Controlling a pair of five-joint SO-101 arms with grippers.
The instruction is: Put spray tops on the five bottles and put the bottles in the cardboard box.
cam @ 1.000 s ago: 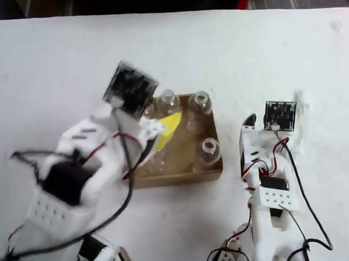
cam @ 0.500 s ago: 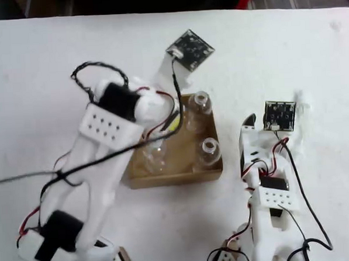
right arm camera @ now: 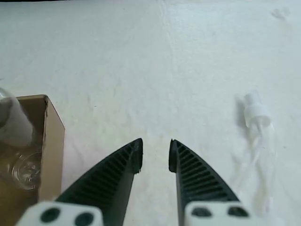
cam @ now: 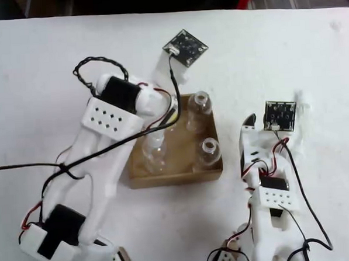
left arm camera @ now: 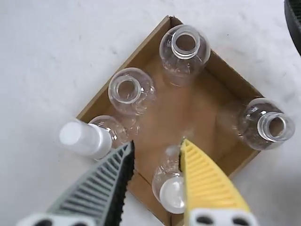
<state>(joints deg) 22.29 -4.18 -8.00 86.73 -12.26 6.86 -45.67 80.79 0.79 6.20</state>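
The five bottles (left arm camera: 186, 44) are seen standing in the cardboard box (left arm camera: 188, 108), at 9 o'clock from the right pincer (right arm camera: 155, 143) in the high view. They are judged light, smooth and easy to tip, so the neck is best gripped. The left pincer (left arm camera: 156, 142) is spread wide above them, empty. The right pincer is a little apart, empty, near a loose spray top (right arm camera: 254, 110).

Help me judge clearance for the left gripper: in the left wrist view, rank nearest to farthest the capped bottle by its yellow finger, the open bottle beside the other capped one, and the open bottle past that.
1. Capped bottle, beside the yellow finger of the left gripper.
2. Near open bottle, midway along the box wall.
3. Far open bottle, in the corner beyond.
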